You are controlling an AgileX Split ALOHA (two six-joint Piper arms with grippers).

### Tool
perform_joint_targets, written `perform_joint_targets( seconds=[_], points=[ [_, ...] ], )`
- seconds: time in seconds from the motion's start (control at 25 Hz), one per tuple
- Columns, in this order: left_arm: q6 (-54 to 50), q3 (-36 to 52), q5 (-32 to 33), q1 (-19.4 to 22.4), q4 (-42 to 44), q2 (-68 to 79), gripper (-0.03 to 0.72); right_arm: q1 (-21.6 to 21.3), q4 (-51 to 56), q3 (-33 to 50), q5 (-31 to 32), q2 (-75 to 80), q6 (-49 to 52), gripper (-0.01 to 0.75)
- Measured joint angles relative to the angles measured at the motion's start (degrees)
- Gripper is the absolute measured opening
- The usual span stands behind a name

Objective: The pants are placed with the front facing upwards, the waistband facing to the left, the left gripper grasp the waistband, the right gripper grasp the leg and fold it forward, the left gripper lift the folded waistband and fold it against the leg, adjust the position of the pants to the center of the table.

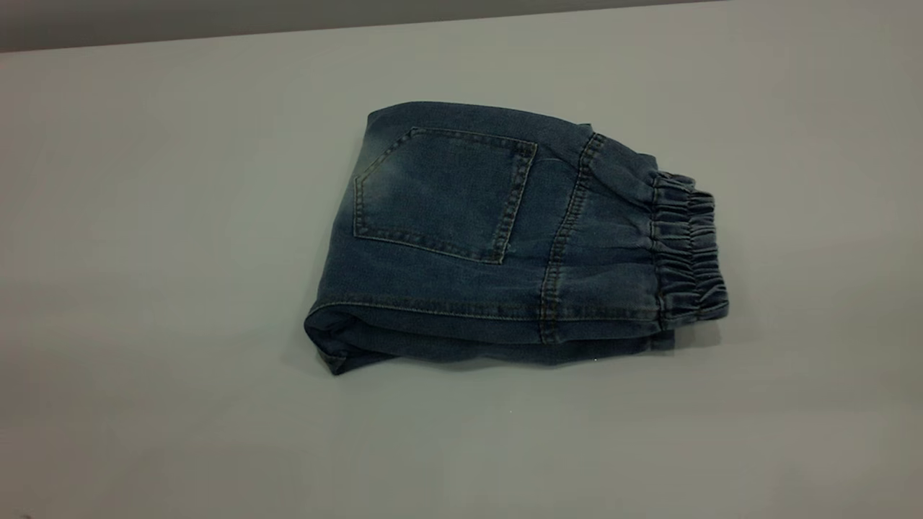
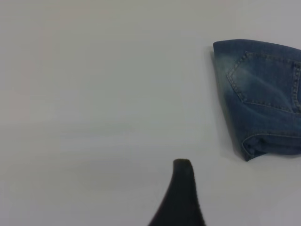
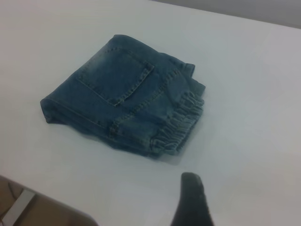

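Note:
The pants (image 1: 505, 238) lie folded into a compact blue denim bundle near the middle of the table (image 1: 144, 288), back pocket (image 1: 443, 191) on top. The gathered waistband (image 1: 689, 245) points to the exterior view's right. The leg is folded underneath; only a layered edge (image 1: 339, 353) shows at the front left. Neither arm appears in the exterior view. My left gripper (image 2: 233, 197) hovers over bare table beside the pants (image 2: 263, 99), with one dark finger (image 2: 182, 193) showing. My right gripper (image 3: 235, 202) is near the waistband (image 3: 181, 125), apart from it, showing one finger (image 3: 192, 200). Both hold nothing.
The table's far edge (image 1: 360, 25) runs along the top of the exterior view, with a dark wall behind. In the right wrist view the table's near edge (image 3: 51, 200) shows, with floor beyond it. Bare tabletop surrounds the pants on every side.

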Motion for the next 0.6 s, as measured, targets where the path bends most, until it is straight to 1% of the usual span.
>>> perform_joint_targets(
  seconds=[0.36,0.48,0.6],
  points=[
    [0.0,0.0,0.1,0.0,0.0,0.0,0.561,-0.2,0.1,0.0,0.0,0.0,0.0,0.444],
    [0.0,0.0,0.1,0.0,0.0,0.0,0.561,-3.2,0.5,0.0,0.0,0.0,0.0,0.444],
    [0.0,0.0,0.1,0.0,0.0,0.0,0.561,-7.1,1.0,0.0,0.0,0.0,0.0,0.444]
  ],
)
